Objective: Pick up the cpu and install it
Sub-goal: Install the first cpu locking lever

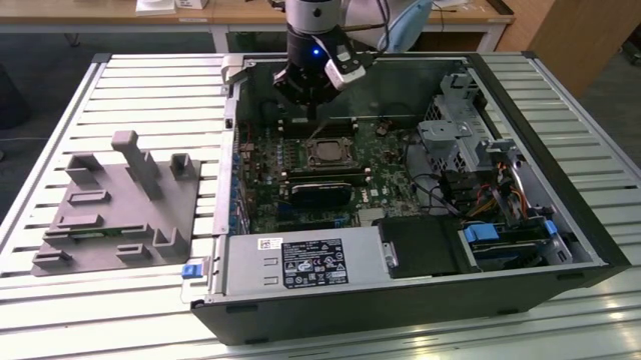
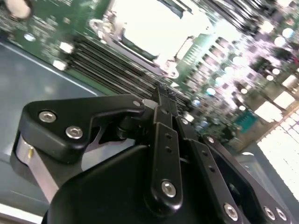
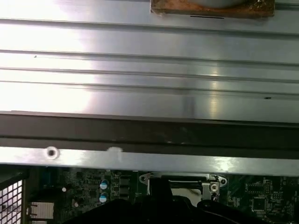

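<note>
The cpu (image 1: 326,154) is a small silver square lying flat in the metal-framed socket (image 1: 326,140) in the middle of the motherboard, inside the open computer case. In the second wrist view the cpu (image 2: 149,21) glares bright white within the socket frame. My gripper (image 1: 314,120) hangs just above the board, slightly beyond the socket toward the case's far wall. Its black fingers (image 2: 161,109) are pressed together with nothing between them, so the gripper (image 2: 163,93) is shut and apart from the chip. The first wrist view catches the socket frame (image 3: 182,179).
The black case (image 1: 561,225) lies open on a slatted metal table (image 1: 60,112). A grey plastic tray (image 1: 120,210) with upright blocks sits at the exterior view's left. Memory sticks (image 1: 326,180), a drive cage (image 1: 451,139), cables (image 1: 491,195) and a power supply (image 1: 300,262) crowd around the socket.
</note>
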Robot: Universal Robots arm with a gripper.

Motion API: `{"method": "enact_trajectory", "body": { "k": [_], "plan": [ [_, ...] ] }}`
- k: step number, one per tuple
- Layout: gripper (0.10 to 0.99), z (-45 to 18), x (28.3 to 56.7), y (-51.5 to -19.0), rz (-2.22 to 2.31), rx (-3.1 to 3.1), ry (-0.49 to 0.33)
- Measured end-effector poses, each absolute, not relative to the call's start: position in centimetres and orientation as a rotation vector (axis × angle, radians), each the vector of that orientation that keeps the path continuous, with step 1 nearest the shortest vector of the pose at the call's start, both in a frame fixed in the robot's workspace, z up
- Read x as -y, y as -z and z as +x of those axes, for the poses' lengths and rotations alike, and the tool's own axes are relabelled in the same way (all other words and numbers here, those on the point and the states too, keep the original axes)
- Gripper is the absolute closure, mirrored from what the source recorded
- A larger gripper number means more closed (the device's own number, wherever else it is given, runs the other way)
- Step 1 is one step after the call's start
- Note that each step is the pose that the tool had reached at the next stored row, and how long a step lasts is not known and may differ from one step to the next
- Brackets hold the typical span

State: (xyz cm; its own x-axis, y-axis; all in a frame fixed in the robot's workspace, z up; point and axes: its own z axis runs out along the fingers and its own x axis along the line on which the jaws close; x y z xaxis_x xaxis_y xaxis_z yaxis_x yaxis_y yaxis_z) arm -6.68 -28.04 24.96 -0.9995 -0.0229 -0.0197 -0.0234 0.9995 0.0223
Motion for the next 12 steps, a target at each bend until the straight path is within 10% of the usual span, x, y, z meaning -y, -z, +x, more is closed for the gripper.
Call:
{"method": "enact_trajectory", "body": {
  "k": [12],
  "plan": [
    [0.98,-5.84,28.02,-24.53,-0.031,-3.123,-0.08]
  ]
}}
